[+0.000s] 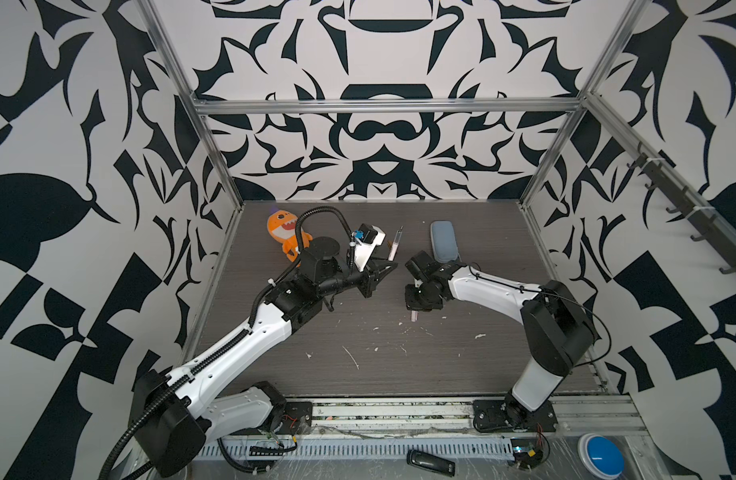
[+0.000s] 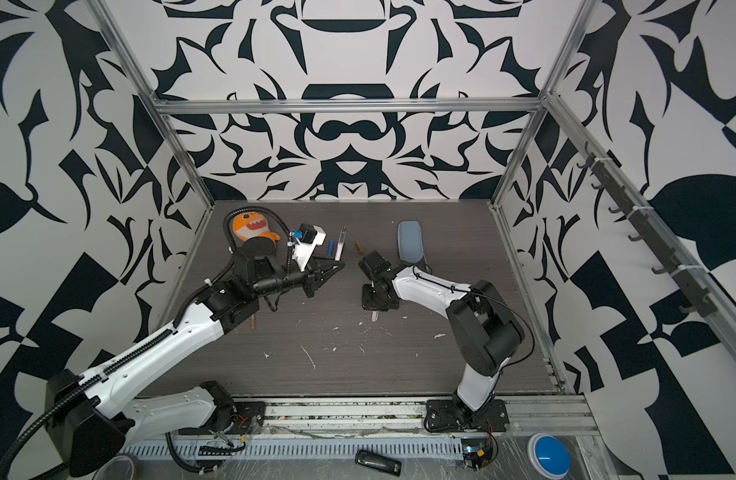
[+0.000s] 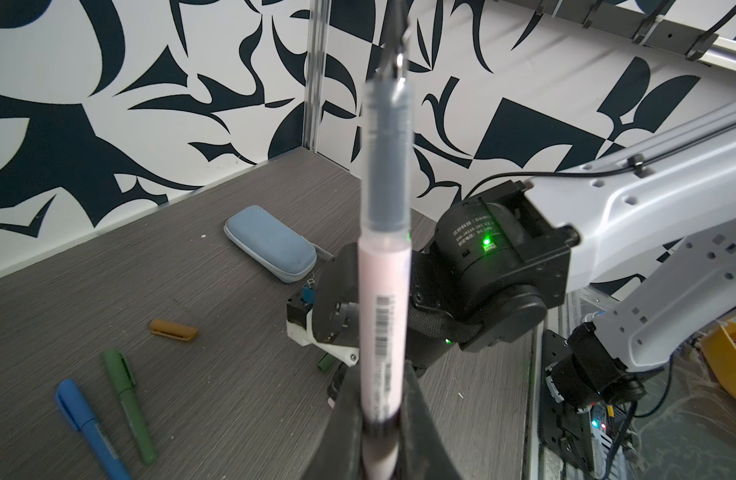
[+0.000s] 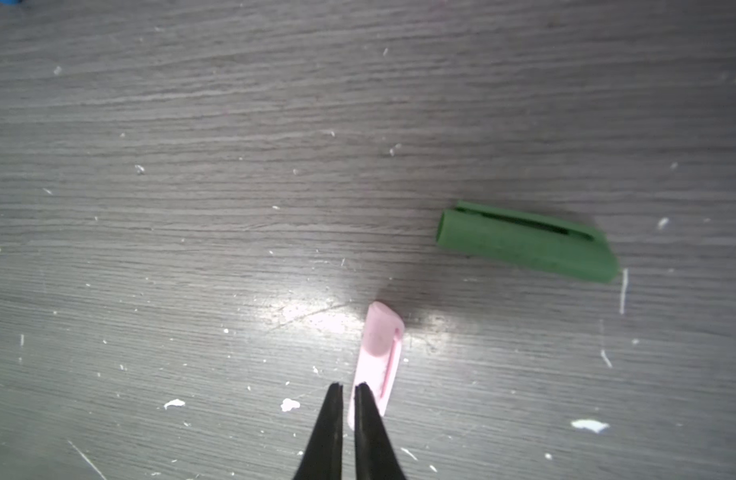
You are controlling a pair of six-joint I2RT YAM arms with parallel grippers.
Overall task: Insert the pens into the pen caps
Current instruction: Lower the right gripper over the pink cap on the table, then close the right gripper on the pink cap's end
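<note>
My left gripper is shut on the lower end of a white-pink pen, which stands up with its dark tip pointing away from the jaws. Both top views show this pen above the table's back middle. My right gripper points down at the table, shut with nothing between its fingers. A pale pink pen cap lies flat just beside its tips, partly under one finger. A green cap lies close by. A blue pen, a green pen and an orange-brown cap lie on the table.
A pale blue zip case lies at the back right of middle, behind the right arm. An orange plush toy sits back left. White flecks dot the wood-grain table. An orange-brown pen pokes out under the left arm.
</note>
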